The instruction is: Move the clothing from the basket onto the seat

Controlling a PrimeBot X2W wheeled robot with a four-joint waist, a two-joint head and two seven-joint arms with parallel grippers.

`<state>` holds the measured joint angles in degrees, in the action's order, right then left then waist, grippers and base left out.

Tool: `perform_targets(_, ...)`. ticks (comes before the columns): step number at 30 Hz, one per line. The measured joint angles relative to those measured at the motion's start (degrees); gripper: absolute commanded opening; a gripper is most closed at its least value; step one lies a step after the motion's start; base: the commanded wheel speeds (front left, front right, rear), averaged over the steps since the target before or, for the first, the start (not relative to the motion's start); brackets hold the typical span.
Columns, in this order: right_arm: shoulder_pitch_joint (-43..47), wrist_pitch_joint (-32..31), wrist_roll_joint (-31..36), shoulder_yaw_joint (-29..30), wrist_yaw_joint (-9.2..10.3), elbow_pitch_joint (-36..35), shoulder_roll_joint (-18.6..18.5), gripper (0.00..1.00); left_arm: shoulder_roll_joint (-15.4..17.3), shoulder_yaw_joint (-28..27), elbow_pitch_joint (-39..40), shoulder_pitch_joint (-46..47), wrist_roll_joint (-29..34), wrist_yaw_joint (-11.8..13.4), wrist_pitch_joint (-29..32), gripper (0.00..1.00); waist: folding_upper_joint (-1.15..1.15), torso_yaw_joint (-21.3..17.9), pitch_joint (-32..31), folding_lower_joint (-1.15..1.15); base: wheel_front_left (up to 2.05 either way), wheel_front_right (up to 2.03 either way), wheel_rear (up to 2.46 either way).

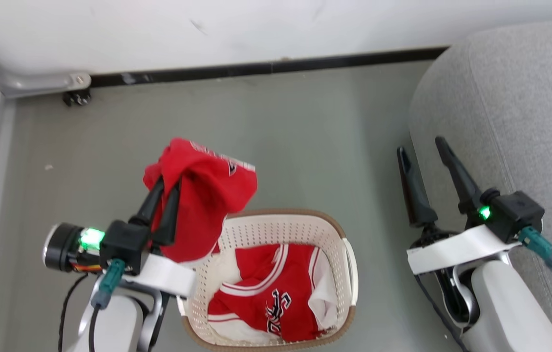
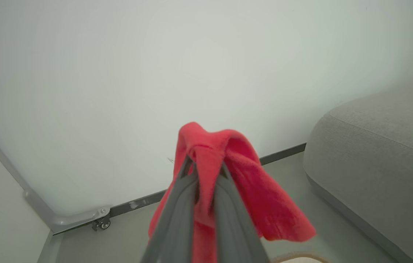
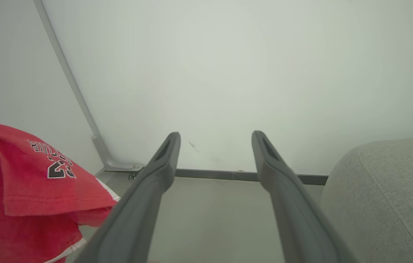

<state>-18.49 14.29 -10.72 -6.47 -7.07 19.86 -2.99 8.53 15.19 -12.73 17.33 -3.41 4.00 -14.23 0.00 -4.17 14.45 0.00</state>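
My left gripper [image 1: 171,182] is shut on red shorts [image 1: 202,205] and holds them in the air above the left end of the cream basket [image 1: 349,259]. The shorts drape over both fingers [image 2: 177,215], and small lettering shows on the cloth [image 3: 51,164]. A red jersey [image 1: 266,293] with white stripes and dark lettering lies inside the basket. The grey seat [image 1: 525,107] fills the right side. My right gripper [image 1: 422,144] stands open with nothing between its fingers [image 3: 155,182], just left of the seat's edge [image 3: 385,197].
The basket stands on a grey floor [image 1: 281,132] between my two arms. A white wall with a dark baseboard [image 1: 266,67] runs along the back. A grey frame on a small caster [image 1: 76,95] sits at the back left.
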Motion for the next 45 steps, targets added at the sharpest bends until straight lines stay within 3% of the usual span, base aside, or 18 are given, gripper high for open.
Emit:
perform_targets(7, 2.76, 0.0, -0.16, -2.13, 0.0, 0.52, -0.04, 1.0, 0.0, 0.6, 0.07, -3.15, -0.57, -0.75, 0.0, 0.0, 0.0, 1.22, -3.88, 0.0, 0.0, 0.0, 0.0)
perform_targets(18, 4.59, -0.15, -0.45, -11.29, -0.01, 0.88, -0.96, 1.0, 0.57, 1.85, 1.18, -5.6, -0.57, -2.49, 0.0, 0.0, 0.0, 3.06, -9.4, 0.0, 0.0, 0.0, 0.0)
perform_targets(37, 7.23, -6.3, -6.05, -28.41, -0.02, -4.67, -7.37, 1.0, 2.4, 5.11, 2.48, -6.76, -0.56, -7.13, 0.0, 0.0, 0.0, 4.81, -15.63, 0.0, 0.0, 0.0, 0.0)
perform_targets(45, 7.64, -8.31, -8.2, -31.26, -0.02, -7.27, -10.81, 1.0, 2.83, 6.14, 3.71, -6.82, -0.51, -7.64, 0.0, 0.0, 0.0, 4.7, -17.02, 0.0, 0.0, 0.0, 0.0)
